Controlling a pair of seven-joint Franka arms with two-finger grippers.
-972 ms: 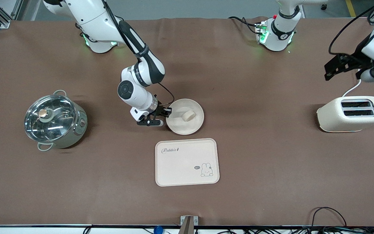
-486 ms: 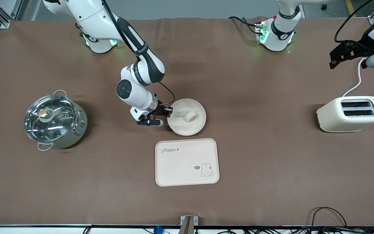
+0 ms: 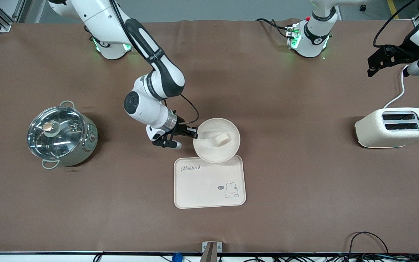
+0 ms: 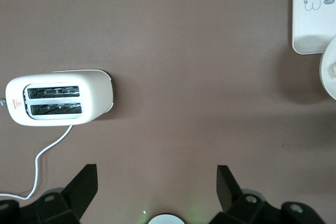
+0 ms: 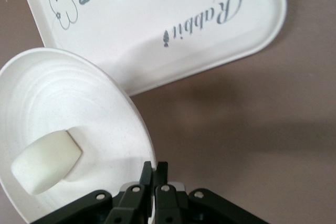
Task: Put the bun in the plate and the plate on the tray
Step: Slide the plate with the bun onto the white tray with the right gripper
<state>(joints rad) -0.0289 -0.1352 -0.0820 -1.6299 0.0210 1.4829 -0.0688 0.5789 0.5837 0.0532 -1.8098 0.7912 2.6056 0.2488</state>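
Right gripper: pinched on the plate rim, carrying it level so the bun stays inside.
Plate: overlaps the tray edge farthest from the front camera, not yet set down.
Left gripper: jaws wide, waiting over the table near the toaster.

The right end effector now holds the plate, bun inside, lifted overlapping the tray's edge.

the scene is evenly lit from overhead; soft shadows are cast on the table, and glare is seen on the pot lid.
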